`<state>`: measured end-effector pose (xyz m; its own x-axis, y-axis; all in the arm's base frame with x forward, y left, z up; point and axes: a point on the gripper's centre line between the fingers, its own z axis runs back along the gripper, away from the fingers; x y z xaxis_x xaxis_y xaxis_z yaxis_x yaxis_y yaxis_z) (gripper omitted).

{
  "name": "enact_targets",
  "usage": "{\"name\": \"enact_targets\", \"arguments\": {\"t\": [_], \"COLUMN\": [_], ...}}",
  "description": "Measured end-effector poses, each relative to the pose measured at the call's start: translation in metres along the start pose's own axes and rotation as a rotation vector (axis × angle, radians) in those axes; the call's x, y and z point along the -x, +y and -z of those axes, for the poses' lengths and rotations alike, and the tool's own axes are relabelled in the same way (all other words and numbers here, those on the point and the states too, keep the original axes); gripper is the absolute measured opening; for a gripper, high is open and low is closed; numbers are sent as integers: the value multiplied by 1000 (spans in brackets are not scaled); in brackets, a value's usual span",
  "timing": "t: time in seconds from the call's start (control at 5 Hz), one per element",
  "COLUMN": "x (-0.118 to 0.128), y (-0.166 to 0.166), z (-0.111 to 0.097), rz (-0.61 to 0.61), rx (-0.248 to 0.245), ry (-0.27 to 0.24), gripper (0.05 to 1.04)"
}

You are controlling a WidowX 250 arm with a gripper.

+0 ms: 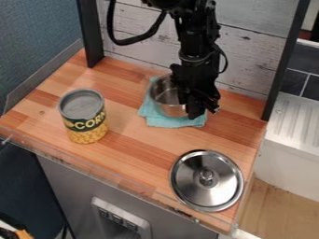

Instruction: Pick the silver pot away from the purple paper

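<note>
The gripper point(198, 108) hangs from the top edge over the right side of the silver pot point(163, 93), overlapping its rim and hiding that part of it. The pot stands upright, its inside partly visible, on a folded light-blue cloth or paper point(167, 122). This blue piece spreads out around the pot's base, lying flat on the wooden counter. Whether the gripper touches the pot is hidden by its black body.
A large corn can point(86, 119) stands on the wooden counter point(140, 158) to the left. A round metal lid point(207, 180) with a knob lies at the front right. Behind the pot is a whitish plank wall point(143, 39), between dark posts.
</note>
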<state>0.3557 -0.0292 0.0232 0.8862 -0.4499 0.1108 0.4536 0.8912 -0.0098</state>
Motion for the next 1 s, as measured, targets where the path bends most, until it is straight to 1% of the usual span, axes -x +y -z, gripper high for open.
{"name": "enact_targets", "arguments": {"t": [0.2, 0.4, 0.6, 0.8, 1.0], "x": [0, 4, 8, 16, 40], "y": [0, 8, 40, 80, 114], "z": [-13, -25, -37, -50, -37], "rz": [8, -28, -129, -256, -387], "rx": [-13, -37, -78, -126, -139], "ry": [-16, -19, -39, -63, -15], "gripper": [82, 79, 79, 79, 79]}}
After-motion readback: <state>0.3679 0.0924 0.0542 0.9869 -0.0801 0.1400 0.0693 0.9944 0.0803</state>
